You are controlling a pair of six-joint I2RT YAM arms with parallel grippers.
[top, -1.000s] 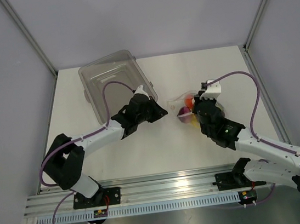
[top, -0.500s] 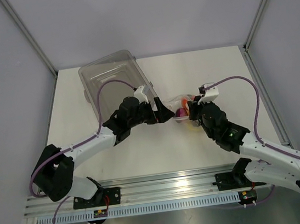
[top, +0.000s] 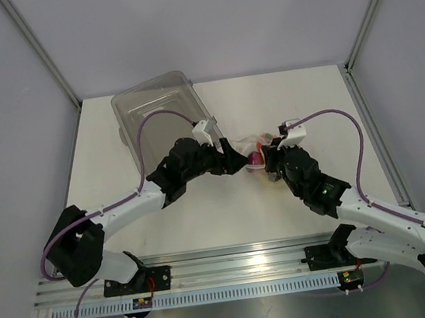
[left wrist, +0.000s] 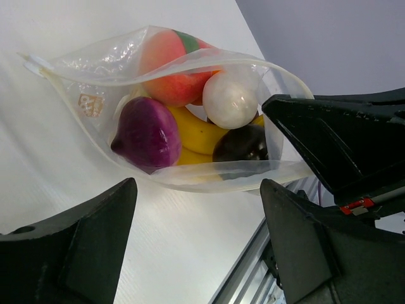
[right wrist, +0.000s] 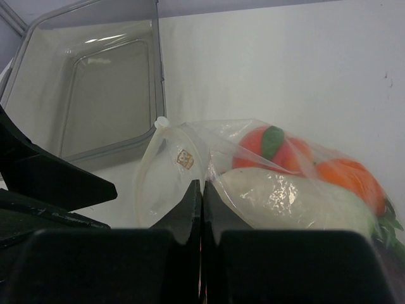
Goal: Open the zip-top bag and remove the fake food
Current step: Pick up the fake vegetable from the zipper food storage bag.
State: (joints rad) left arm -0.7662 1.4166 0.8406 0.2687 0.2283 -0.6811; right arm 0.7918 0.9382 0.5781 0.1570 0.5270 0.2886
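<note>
White tabletop [top: 306, 99] inside pale grey walls carries everything. A clear-grey tub [top: 156, 119] sits at the far left corner. Both arms reach inward and meet just right of the table's centre, where the zip-top bag [top: 252, 147] lies.

The right gripper [right wrist: 201, 209] has its fingers pressed tight together on a fold of the bag's film near its lip. The left gripper [left wrist: 197, 190] stands wide apart and holds nothing, with the bag just ahead of its tips.

Only the left wrist view looks into the bag. Its mouth seems to gape toward that camera, though glare on the film makes this uncertain. Inside are a peach [left wrist: 168, 63], a yellow banana [left wrist: 196, 130], a purple piece [left wrist: 145, 133], a white radish end [left wrist: 231, 98] and a dark round piece [left wrist: 240, 145]. The right wrist view alone shows the pinch itself, plus an orange [right wrist: 345, 174] at the back. From overhead the fake food is only a small colour blur.

Trouble from here is likely to come from the film. If the left fingers close on plastic along with a fruit, they would drag the whole pouch. A pull against so thin a pinch could slip it free and let the mouth collapse.
</note>
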